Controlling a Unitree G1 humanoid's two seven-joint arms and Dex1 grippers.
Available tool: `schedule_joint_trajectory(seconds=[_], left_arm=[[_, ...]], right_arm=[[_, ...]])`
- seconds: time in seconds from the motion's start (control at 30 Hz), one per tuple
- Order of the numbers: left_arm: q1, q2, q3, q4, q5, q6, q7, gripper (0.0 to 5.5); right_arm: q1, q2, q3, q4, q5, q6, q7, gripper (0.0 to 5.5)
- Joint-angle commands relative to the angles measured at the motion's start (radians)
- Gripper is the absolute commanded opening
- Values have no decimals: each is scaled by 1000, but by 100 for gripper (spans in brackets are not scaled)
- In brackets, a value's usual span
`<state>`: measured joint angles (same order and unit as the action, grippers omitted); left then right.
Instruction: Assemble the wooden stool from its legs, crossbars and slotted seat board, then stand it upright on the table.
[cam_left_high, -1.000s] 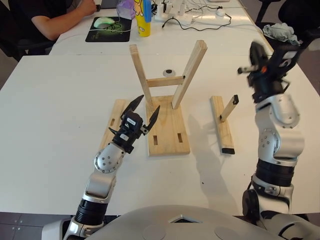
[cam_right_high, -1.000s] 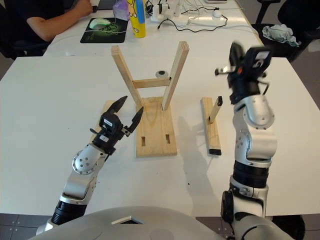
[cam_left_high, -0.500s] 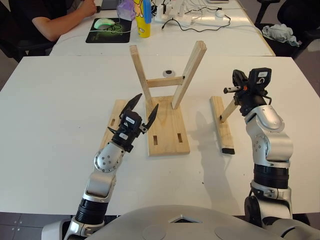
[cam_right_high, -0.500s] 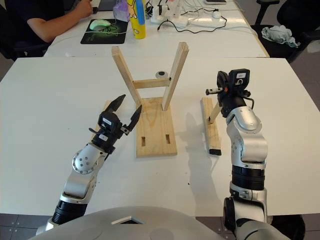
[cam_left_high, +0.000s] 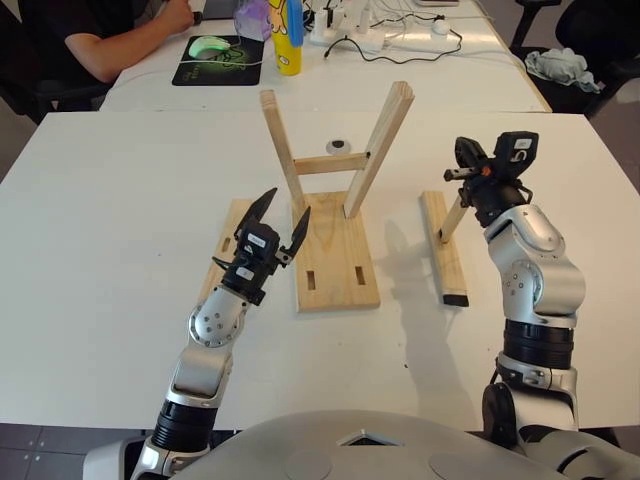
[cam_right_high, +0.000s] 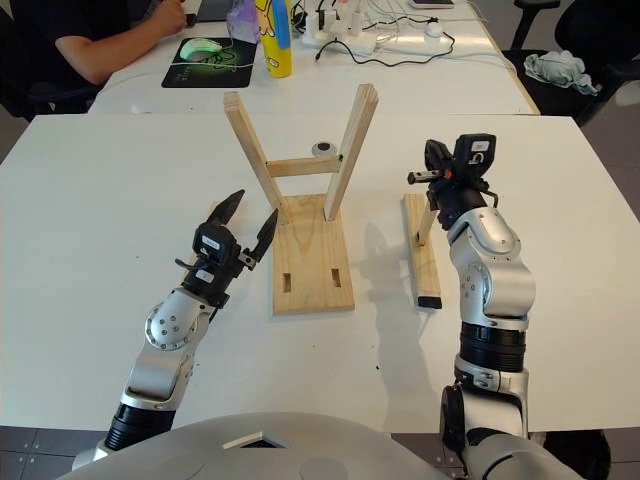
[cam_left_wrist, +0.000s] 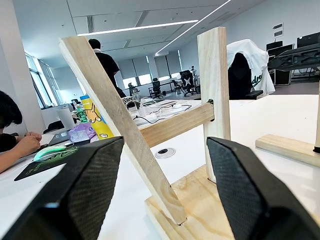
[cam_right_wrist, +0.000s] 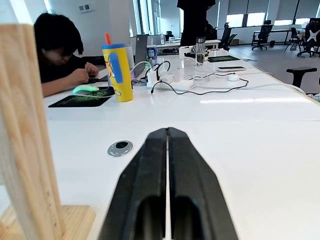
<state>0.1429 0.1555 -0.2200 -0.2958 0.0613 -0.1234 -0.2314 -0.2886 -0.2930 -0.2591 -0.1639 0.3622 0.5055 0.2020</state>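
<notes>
Seat board (cam_left_high: 335, 268) lies flat on the table (cam_left_high: 100, 200), with two legs (cam_left_high: 380, 150) and a crossbar (cam_left_high: 330, 164) standing in its far slots. Left gripper (cam_left_high: 285, 207) hovers released over the board's left edge. Right gripper (cam_left_high: 458, 165), clenched empty, sits at the stub (cam_left_high: 455, 218) on the loose leg (cam_left_high: 446, 260), possibly touching it
</notes>
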Motion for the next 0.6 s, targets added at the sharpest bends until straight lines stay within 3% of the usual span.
schedule_joint_trajectory(seconds=[0.03,0.23,0.37,0.6], left_arm=[[29,-9,-2,-14,23,6,26,308],[56,-23,-5,-21,34,-1,55,308],[73,-32,-6,-32,42,-4,74,308],[92,-37,-8,-43,57,-11,97,308]], right_arm=[[-40,-80,-35,-41,-32,10,-17,1],[56,-155,-79,-50,-90,28,-30,1],[172,-182,-115,-22,-83,101,-7,57],[293,-207,-11,-104,-57,399,33,154]])
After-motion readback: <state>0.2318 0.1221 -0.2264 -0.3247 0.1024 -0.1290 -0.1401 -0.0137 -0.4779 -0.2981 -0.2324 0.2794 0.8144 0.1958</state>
